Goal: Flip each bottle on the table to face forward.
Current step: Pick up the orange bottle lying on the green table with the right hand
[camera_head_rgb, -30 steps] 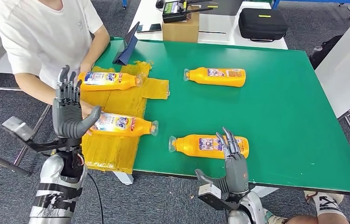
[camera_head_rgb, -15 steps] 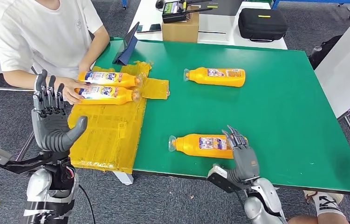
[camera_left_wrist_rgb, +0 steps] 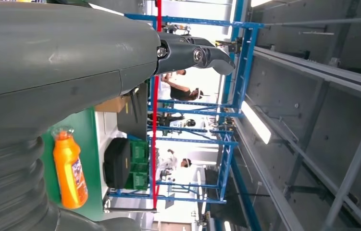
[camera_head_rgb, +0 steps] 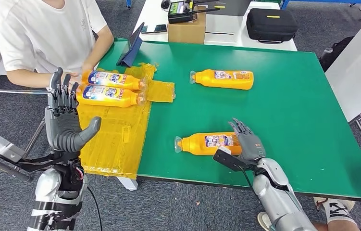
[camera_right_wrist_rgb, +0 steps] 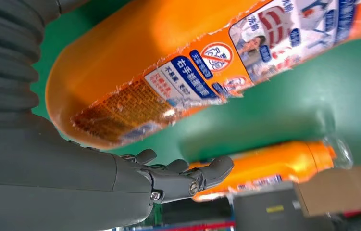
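Note:
Several orange bottles lie on their sides on the green table (camera_head_rgb: 289, 120). The near bottle (camera_head_rgb: 205, 143) shows its back label, cap to the left. My right hand (camera_head_rgb: 246, 142) touches its base end, fingers stretched along it; close up, the bottle (camera_right_wrist_rgb: 168, 57) sits just beside my fingers (camera_right_wrist_rgb: 188, 178). The far bottle (camera_head_rgb: 222, 79) lies alone, also seen as the far bottle (camera_right_wrist_rgb: 274, 163) and far bottle (camera_left_wrist_rgb: 70, 168). Two bottles (camera_head_rgb: 113, 78) (camera_head_rgb: 108, 95) lie front label up on a yellow sheet (camera_head_rgb: 116, 134). My left hand (camera_head_rgb: 65, 120) is raised, open and holding nothing, beside the table's left edge.
A person in a white shirt (camera_head_rgb: 43, 33) sits at the table's left corner, a hand (camera_head_rgb: 75, 75) close to the two bottles. A tablet (camera_head_rgb: 131, 45) stands at the back left. Behind, a cardboard box (camera_head_rgb: 186, 30) and a black case (camera_head_rgb: 270, 24) sit on a white table.
My right hand has reached forward onto the near bottle's base end, and the bottle has shifted slightly away from the table edge. My left hand rose a little. The person's hand drew back from the two bottles.

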Motion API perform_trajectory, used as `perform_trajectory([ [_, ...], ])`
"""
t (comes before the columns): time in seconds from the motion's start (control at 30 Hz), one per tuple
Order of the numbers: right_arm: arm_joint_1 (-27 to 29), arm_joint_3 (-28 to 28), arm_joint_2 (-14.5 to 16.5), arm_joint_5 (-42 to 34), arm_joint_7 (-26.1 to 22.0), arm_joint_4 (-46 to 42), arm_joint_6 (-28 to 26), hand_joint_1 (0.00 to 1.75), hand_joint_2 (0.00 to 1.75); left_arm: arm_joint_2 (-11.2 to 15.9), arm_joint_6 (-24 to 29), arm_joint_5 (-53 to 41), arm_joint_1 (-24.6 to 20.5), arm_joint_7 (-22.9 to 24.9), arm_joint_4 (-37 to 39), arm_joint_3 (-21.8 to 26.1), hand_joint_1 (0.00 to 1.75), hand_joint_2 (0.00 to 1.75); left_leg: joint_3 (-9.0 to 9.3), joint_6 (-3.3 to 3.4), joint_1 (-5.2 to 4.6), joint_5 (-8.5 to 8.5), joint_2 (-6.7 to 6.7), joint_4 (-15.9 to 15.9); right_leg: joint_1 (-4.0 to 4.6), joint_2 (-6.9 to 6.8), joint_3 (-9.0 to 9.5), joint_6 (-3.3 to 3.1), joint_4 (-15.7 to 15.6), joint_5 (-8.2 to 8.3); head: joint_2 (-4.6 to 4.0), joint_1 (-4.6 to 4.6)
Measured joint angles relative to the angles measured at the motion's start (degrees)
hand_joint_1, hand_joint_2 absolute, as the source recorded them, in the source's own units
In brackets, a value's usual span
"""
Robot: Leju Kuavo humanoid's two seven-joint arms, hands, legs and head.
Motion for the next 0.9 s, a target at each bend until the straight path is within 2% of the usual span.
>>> perform_trajectory([
  [0.43,-3.32,1.02,0.02,-0.56,-0.04,5.95,0.9,0.0,1.75,0.03,-0.16,0.14,-0.37,0.2,0.93,-0.09,0.0,1.75,0.0,0.0,0.0,0.0,0.0,0.0,0.0,0.0,0.0,0.0,-0.01,-0.01,-0.01,0.01],
  [0.73,-5.62,3.26,-0.32,0.23,0.21,8.94,4.99,0.0,1.75,0.12,-1.14,0.93,-0.5,0.66,2.29,-0.05,0.0,1.75,0.07,0.0,0.0,-0.01,0.09,0.0,0.0,0.03,0.03,0.0,-0.01,0.01,0.0,0.01],
  [0.87,-9.2,6.42,-1.22,1.58,1.1,11.97,10.13,1.72,1.75,0.19,-2.06,1.08,-0.53,0.51,3.15,-0.04,0.0,1.75,0.28,0.0,0.0,-0.02,0.27,0.0,0.0,0.09,0.16,-0.01,-0.04,0.03,0.0,0.01],
  [0.9,-9.93,7.17,-1.48,1.65,1.02,12.63,11.18,1.75,1.75,0.21,-2.18,1.08,-0.54,0.48,3.36,-0.04,0.0,1.75,0.31,0.0,0.0,-0.02,0.29,0.0,0.0,0.09,0.19,-0.01,-0.04,0.04,0.0,0.02],
])
